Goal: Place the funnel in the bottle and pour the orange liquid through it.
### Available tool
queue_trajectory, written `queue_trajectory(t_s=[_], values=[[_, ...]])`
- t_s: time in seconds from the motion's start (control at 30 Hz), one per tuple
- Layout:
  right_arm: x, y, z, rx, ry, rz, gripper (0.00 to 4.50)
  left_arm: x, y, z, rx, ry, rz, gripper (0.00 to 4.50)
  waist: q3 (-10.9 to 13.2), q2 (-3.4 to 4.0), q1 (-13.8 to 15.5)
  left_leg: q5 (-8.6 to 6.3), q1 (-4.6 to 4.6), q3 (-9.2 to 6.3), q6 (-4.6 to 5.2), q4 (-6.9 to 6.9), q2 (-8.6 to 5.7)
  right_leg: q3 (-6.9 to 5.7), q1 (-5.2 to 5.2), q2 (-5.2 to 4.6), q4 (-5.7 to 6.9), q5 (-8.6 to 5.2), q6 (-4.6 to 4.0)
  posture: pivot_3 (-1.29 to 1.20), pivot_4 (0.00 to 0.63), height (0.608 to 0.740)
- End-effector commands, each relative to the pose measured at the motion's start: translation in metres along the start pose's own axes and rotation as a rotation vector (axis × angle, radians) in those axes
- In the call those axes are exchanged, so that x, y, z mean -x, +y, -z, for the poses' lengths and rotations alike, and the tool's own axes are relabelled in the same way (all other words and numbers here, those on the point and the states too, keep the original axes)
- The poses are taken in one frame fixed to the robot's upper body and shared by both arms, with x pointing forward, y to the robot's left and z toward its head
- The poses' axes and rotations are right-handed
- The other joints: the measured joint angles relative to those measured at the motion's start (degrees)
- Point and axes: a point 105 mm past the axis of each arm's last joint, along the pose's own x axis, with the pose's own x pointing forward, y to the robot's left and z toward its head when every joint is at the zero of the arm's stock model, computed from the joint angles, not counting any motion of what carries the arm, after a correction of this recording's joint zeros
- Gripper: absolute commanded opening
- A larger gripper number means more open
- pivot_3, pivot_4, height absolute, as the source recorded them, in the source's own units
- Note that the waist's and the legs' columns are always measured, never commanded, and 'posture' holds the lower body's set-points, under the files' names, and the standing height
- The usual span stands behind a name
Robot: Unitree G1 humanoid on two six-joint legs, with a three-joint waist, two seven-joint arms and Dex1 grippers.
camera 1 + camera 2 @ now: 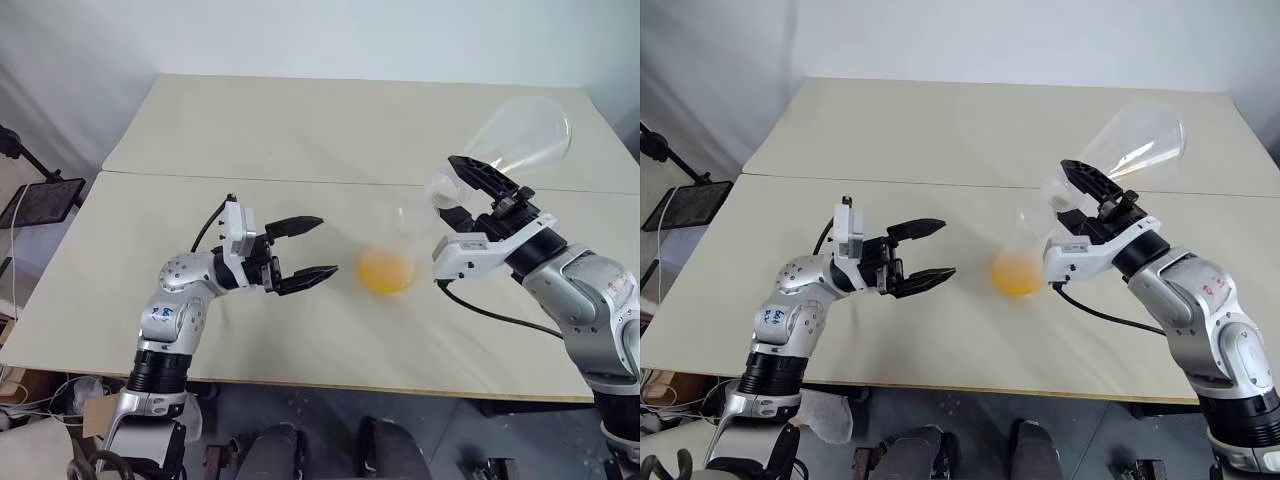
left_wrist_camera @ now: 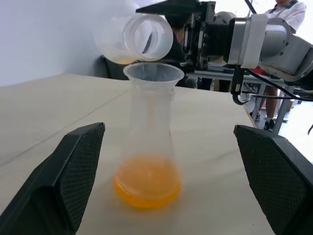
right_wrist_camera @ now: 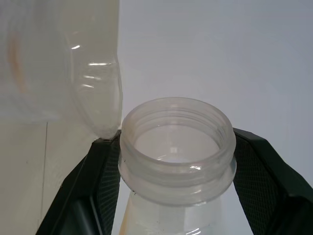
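Black fingers [image 2: 73,176] of the left claw [image 1: 305,250] are standing wide apart just beside the bottle [image 2: 147,147], touching nothing and holding nothing. Between them, from the left wrist view, the bottle is sitting upright on the table [image 1: 300,130] with the funnel [image 2: 153,73] resting in its neck. Orange liquid [image 1: 385,270] is lying in the bottom of the bottle.

Above the funnel, the right claw [image 1: 470,205] is shut tight on the neck of a big clear flask [image 1: 520,130]. It is holding the flask tipped over, mouth down, right over the funnel rim. Only a thin trace of orange is showing inside the flask near its mouth, so it looks almost empty.

I think the pouring step is nearly finished. The funnel is already in, and most of the liquid seems to be in the bottle. Next, the right claw probably needs to let the last drops fall, then tip the flask back up and set it down well away from the bottle, without bumping the funnel.
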Motion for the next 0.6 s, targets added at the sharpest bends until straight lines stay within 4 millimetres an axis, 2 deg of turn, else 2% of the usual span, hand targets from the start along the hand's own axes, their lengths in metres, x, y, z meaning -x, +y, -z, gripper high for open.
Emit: queue_trajectory(t_s=[0.03, 0.23, 0.37, 0.47, 0.6], values=[[0.007, -0.026, 0.008, -0.029, 0.054, 0.114, 2.8, -0.002, 0.0, -0.007, -0.032, -0.014, 0.021, 4.5, 0.0, 0.0, 0.1, 0.0, 0.0, -0.01, 0.0, 0.0, 0.0, -0.01, 0.0, 0.0, 0.0, 0.0, 0.0, 0.0, 0.15, 0.74], [0.022, -0.042, 0.033, -0.206, 0.18, 0.203, 2.8, -0.003, 0.001, -0.008, -0.034, -0.014, 0.026, 4.5, 0.0, 0.0, 0.1, 0.0, 0.0, -0.02, 0.0, 0.0, 0.0, -0.01, 0.0, 0.0, 0.01, 0.0, 0.0, 0.0, 0.15, 0.74], [0.046, -0.055, 0.075, -0.524, 0.353, 0.374, 2.8, -0.003, 0.003, -0.007, -0.033, -0.013, 0.029, 4.5, 0.0, 0.0, 0.1, 0.0, 0.0, -0.04, 0.0, 0.01, 0.0, -0.04, 0.02, 0.0, 0.02, 0.0, 0.0, 0.0, 0.15, 0.74], [0.066, -0.051, 0.108, -0.828, 0.458, 0.491, 2.8, -0.004, 0.002, -0.007, -0.028, -0.013, 0.035, 4.5, 0.0, 0.0, 0.1, 0.0, 0.0, -0.04, 0.01, 0.01, 0.0, -0.03, 0.02, 0.0, 0.03, 0.0, 0.0, 0.0, 0.15, 0.74], [0.087, -0.029, 0.143, -1.154, 0.517, 0.551, 2.8, -0.004, 0.002, -0.007, -0.026, -0.01, 0.04, 4.5, 0.0, 0.01, 0.0, 0.0, 0.01, -0.04, 0.01, -0.01, -0.01, -0.02, 0.02, -0.01, 0.04, 0.0, 0.0, 0.0, 0.15, 0.74]])
